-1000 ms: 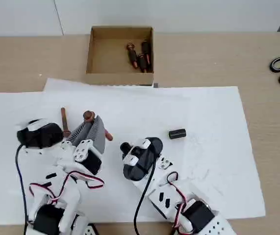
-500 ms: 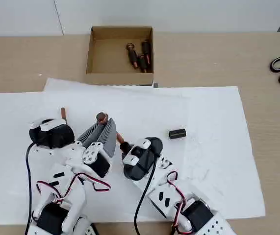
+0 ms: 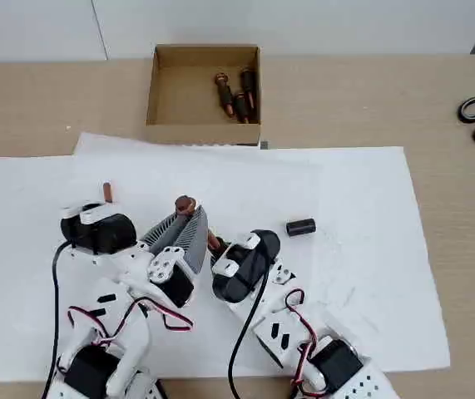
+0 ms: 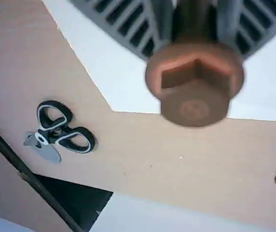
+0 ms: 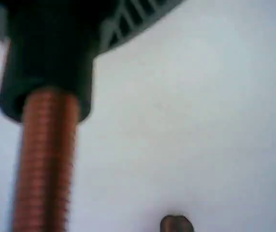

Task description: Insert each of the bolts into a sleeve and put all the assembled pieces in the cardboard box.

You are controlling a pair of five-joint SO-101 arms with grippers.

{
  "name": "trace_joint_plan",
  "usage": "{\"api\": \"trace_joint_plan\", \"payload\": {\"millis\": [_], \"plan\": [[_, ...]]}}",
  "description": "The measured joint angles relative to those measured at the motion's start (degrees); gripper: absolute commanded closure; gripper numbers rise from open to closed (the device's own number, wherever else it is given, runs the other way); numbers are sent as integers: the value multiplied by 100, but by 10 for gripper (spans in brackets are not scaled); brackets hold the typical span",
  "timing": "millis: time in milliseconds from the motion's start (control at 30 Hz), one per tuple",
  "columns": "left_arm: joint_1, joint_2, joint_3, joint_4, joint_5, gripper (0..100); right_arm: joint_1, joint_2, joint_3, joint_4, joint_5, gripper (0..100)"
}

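So the white paper sheet (image 3: 353, 274) lies just on the arms' side of the cardboard box (image 3: 161, 91), which has finished pieces (image 3: 235, 93) inside. Well away from the box, the left gripper (image 3: 185, 216) is clamped on a bolt (image 4: 194, 82). The right gripper (image 5: 50, 19) is clenched around a black sleeve (image 5: 46, 72). The left wrist view gives the hex head close up, and the right wrist view gives the thread sitting in the sleeve.
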Motion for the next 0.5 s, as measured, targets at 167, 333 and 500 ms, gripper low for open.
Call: {"api": "trace_joint_plan", "payload": {"millis": [167,333,500], "plan": [[0,-35,18,123,0,995,-9,9,0,9,0,996],[0,-35,18,123,0,995,-9,9,-18,9,0,996],[-35,-35,88,35,0,995,0,9,-18,9,0,996]]}}
